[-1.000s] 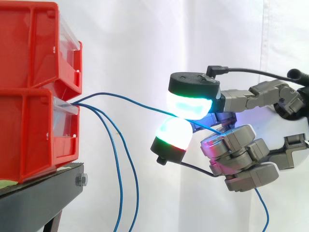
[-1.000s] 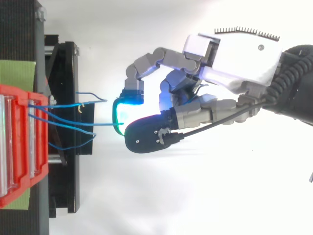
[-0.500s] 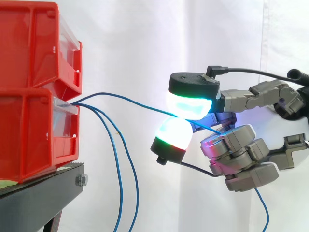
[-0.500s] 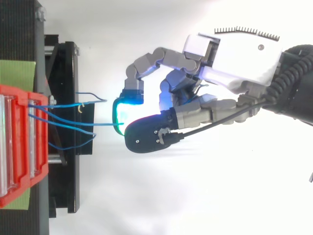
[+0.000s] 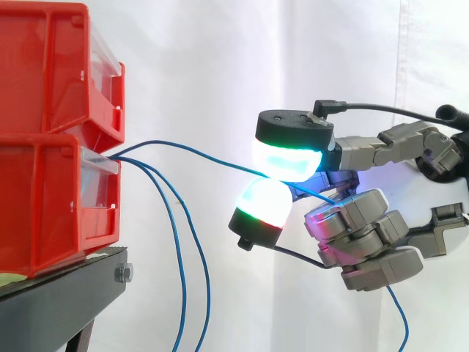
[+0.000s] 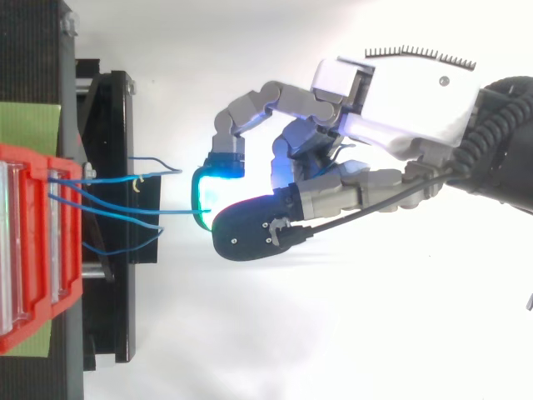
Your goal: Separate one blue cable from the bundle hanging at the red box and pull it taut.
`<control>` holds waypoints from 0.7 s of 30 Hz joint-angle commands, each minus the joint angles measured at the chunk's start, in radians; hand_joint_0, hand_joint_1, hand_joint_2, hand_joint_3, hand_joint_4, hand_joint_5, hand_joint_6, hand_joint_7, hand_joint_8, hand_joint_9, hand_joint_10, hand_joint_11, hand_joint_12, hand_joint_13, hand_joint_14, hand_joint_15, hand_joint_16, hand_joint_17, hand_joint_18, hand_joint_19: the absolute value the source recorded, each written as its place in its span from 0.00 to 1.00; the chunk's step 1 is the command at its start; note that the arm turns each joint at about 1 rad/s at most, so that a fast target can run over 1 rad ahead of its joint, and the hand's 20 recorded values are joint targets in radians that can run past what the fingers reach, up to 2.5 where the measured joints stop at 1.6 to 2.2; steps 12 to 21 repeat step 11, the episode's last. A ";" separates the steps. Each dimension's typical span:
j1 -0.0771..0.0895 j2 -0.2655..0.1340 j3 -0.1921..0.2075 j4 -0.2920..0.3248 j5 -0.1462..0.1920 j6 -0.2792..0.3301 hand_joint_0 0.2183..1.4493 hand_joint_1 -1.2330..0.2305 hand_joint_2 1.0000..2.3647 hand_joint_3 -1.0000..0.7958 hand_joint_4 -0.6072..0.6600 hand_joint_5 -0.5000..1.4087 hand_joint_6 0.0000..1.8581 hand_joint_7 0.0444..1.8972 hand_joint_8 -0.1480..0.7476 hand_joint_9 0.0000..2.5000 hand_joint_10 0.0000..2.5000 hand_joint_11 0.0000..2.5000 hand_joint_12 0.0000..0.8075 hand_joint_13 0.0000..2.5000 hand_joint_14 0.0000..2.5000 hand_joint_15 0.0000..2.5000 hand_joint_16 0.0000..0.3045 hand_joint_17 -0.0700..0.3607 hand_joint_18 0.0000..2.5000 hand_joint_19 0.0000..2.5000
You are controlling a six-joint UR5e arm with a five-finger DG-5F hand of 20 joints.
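Note:
Several thin blue cables come out of the lower red bin (image 5: 51, 205). One blue cable (image 5: 190, 149) runs from the bin's front to the right, nearly straight with a slight arch, into the hand (image 5: 359, 235). Two glowing pads pinch it: the upper fingertip (image 5: 289, 158) and the lower one (image 5: 261, 205). Its free end drops below the hand (image 5: 399, 315). The other cables (image 5: 187, 279) hang down loose beside the bin. From above, the pinched cable (image 6: 158, 212) crosses from the bin (image 6: 37, 242) to the hand (image 6: 400, 100).
Two red bins are stacked on a black stand (image 5: 66, 293) at the left. A white curtain hangs behind. In the top view, short loose cable ends (image 6: 158, 167) lie over the black stand (image 6: 108, 217) next to the bins.

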 commanded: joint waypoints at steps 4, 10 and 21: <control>0.000 0.001 0.000 0.000 0.000 0.000 0.42 0.37 0.02 0.41 0.42 0.14 0.50 0.56 0.46 0.37 0.39 0.56 0.39 0.33 0.94 0.56 0.11 0.33 0.52 0.82; 0.000 0.001 0.000 0.000 0.000 0.000 0.42 0.37 0.02 0.41 0.42 0.14 0.50 0.56 0.45 0.37 0.39 0.56 0.39 0.33 0.94 0.56 0.11 0.33 0.52 0.82; 0.000 0.000 0.000 0.000 0.000 0.000 0.42 0.37 0.02 0.41 0.42 0.14 0.50 0.56 0.45 0.37 0.39 0.56 0.39 0.33 0.94 0.56 0.11 0.33 0.52 0.82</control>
